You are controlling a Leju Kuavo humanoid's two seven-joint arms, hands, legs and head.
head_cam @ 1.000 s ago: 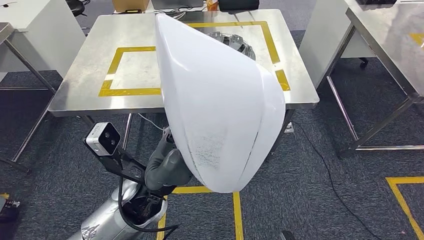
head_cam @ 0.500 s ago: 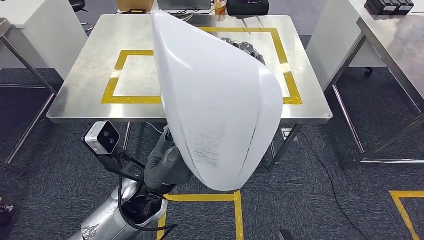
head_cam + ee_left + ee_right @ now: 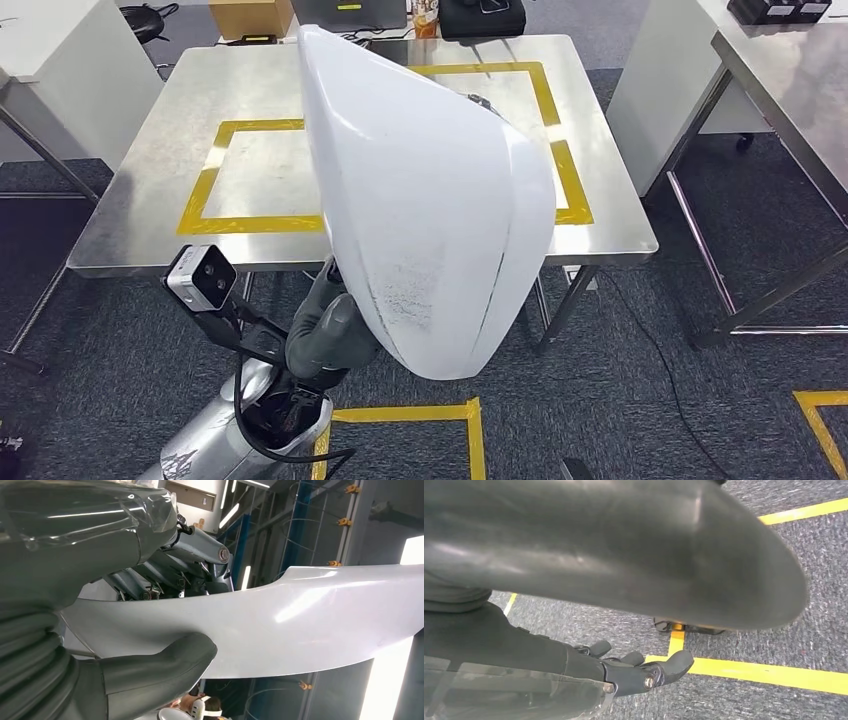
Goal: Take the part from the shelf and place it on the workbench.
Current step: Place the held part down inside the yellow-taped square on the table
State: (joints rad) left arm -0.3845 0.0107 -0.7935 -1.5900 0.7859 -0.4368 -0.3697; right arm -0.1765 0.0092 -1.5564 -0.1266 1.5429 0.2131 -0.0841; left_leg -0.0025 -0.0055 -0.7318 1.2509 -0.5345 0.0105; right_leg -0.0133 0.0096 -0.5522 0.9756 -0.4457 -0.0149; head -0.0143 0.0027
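Fingers of left hand [image 3: 333, 335] grip white part [image 3: 430, 200] above workbench [image 3: 150, 180]; right hand's [image 3: 634, 670] open.

I walk the robot closer: the workbench [image 3: 150, 215] has slid lower and nearer in the head view, camera shifted.

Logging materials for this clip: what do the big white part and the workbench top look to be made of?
The white part looks like moulded plastic or painted composite: a smooth glossy shell with soft highlights, and a scuffed, speckled patch low on its face. Which of the two cannot be told. The workbench top looks like brushed stainless steel: dull grey sheen, faint smears, thin folded edge, with yellow tape stuck on it.
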